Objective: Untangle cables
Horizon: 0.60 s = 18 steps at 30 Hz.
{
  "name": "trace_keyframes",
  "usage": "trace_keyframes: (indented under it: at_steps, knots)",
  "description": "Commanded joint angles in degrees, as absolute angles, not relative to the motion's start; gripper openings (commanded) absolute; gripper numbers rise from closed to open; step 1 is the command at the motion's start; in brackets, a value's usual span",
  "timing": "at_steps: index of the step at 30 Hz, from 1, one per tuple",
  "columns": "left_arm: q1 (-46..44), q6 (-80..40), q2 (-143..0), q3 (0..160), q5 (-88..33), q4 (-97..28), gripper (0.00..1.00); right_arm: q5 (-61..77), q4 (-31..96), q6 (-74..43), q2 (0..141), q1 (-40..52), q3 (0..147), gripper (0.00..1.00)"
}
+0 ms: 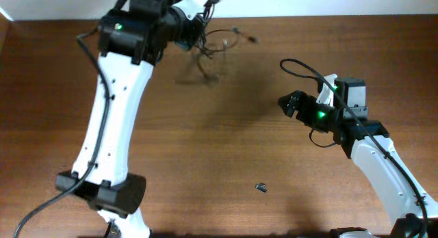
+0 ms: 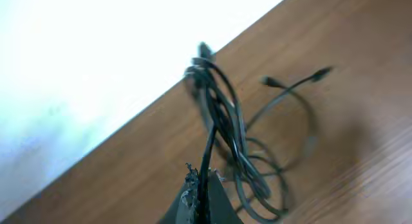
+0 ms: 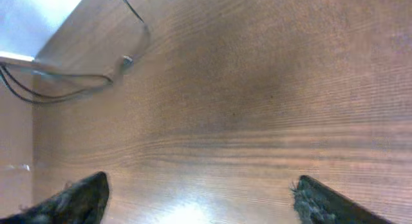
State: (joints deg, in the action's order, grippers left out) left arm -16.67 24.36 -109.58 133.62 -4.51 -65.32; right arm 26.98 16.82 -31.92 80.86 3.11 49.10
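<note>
The cables (image 1: 217, 48) are a tangle of thin black cords hanging above the wooden table near its far edge. My left gripper (image 1: 200, 27) is shut on one strand and holds the bunch lifted. In the left wrist view the gripper (image 2: 201, 179) pinches a cord, and the cables (image 2: 235, 130) loop below it with plug ends spread to the right. My right gripper (image 1: 287, 103) is open and empty over the middle right of the table. In the right wrist view its fingers (image 3: 199, 198) are wide apart over bare wood, and part of the cables (image 3: 77, 79) shows far off at upper left.
A tiny dark stubby piece (image 1: 261, 187) lies on the wooden table (image 1: 226, 142) near the front middle. A thicker black robot cable (image 1: 308, 68) arcs over the right arm. The white wall runs along the table's far edge.
</note>
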Motion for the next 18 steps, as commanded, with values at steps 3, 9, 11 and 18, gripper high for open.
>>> trace_keyframes:
  at_steps: [3, 9, 11, 18]
  knots:
    - [-16.7, 23.6, -107.0, 134.0, -7.8, -66.7, 0.0, 36.4, 7.4, -28.4, 81.1, 3.4, 50.2, 0.83]
    - [-16.7, 23.7, -107.0, 134.0, -12.7, -69.6, 0.0, 53.9, -13.5, -25.8, 81.1, 3.4, 50.2, 0.84]
    - [-16.8, 24.8, -107.0, 134.0, -18.7, -70.4, 0.0, 55.7, -18.9, -26.0, 81.1, 3.4, 50.2, 0.84]
    - [-16.9, 42.2, -107.0, 134.0, -36.6, -78.8, 0.0, 51.8, -25.0, -30.9, 81.1, 3.4, 50.2, 0.85]
